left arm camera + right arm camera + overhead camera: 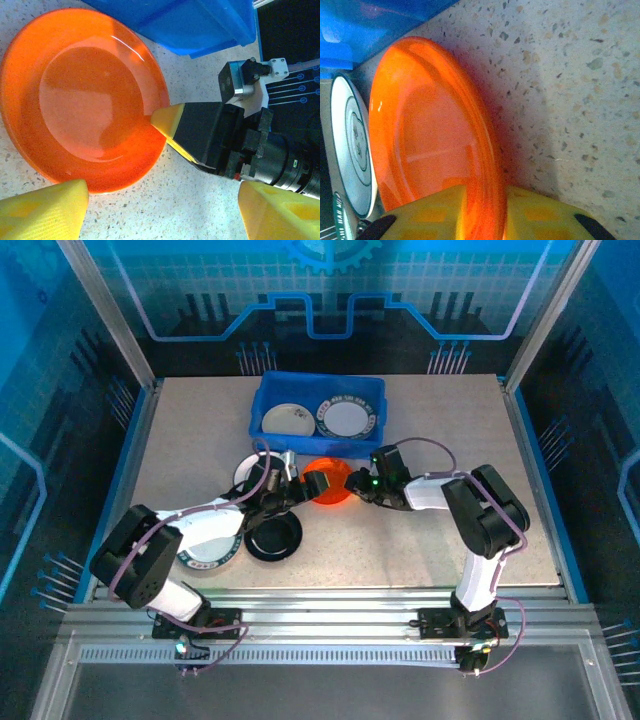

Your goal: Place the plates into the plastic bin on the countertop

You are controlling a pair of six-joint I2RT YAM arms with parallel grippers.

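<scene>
On the countertop (200,430) we see the bin (262,400), just in front of it the orange plate (328,484) with our right gripper (487,210) partly open around its rim, and our left gripper (160,215) spread wide, also before the bin.

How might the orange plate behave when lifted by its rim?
Probably stiff: the orange plate shows no bend where the right gripper straddles its rim. Glossy highlights suggest it may slip. Held at one edge, it could tilt.

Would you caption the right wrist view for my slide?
Yellow jaws straddle the rim of a round glossy orange plate over speckled countertop.
</scene>
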